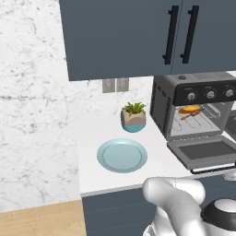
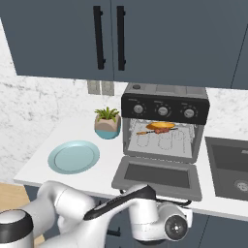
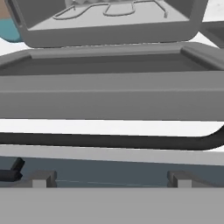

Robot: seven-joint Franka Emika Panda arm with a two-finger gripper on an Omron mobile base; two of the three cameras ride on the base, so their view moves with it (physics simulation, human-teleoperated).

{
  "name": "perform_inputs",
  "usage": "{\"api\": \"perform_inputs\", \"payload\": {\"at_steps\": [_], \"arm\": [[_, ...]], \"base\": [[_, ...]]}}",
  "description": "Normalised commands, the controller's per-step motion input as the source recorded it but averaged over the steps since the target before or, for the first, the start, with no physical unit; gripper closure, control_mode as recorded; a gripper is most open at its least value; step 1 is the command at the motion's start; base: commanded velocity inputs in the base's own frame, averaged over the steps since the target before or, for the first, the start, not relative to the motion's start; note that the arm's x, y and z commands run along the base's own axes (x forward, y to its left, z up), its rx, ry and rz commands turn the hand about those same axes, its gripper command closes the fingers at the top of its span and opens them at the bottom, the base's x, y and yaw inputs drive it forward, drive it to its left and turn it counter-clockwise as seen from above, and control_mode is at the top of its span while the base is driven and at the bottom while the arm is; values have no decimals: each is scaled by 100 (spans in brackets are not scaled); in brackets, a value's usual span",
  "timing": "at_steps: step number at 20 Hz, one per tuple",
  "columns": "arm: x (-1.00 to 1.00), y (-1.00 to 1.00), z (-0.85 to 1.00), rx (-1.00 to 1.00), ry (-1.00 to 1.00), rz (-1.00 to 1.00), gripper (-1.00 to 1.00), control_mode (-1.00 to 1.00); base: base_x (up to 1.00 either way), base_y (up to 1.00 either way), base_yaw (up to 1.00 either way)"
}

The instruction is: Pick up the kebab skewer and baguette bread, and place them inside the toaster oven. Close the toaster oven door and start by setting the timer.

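Observation:
The toaster oven [image 1: 161, 103] [image 2: 164, 92] stands on the counter with its door [image 1: 205, 151] [image 2: 157, 175] [image 3: 109, 94] dropped flat. On the wire rack inside lie the golden baguette bread [image 1: 190, 109] [image 2: 161, 126] and, just in front of it, the thin kebab skewer [image 1: 191, 115] [image 2: 150, 131]. My gripper [image 3: 111, 179] is open and empty. It sits low in front of the counter edge, just below the door's bar handle [image 3: 109, 141] and facing it. Three knobs [image 2: 162, 111] line the black panel above the opening.
A pale blue plate [image 1: 122, 155] [image 2: 73, 157] lies left of the oven. A potted plant [image 1: 133, 116] [image 2: 107, 122] stands behind it. A sink [image 2: 232, 169] is set into the counter on the right. Dark cabinets [image 2: 106, 38] hang overhead.

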Motion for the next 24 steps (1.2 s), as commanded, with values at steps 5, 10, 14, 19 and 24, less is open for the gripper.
{"api": "perform_inputs", "payload": {"at_steps": [5,10,14,19,24], "arm": [[-4,-51,0,0,0,0,-100,-100],[0,-38,1,0,0,0,-100,-100],[0,-33,0,0,0,0,-100,-100],[0,-32,1,0,0,0,-100,-100],[1,-32,5,0,0,0,-100,-100]], "base": [[0,0,0],[0,0,0],[0,0,0],[0,0,0],[0,0,0]]}}
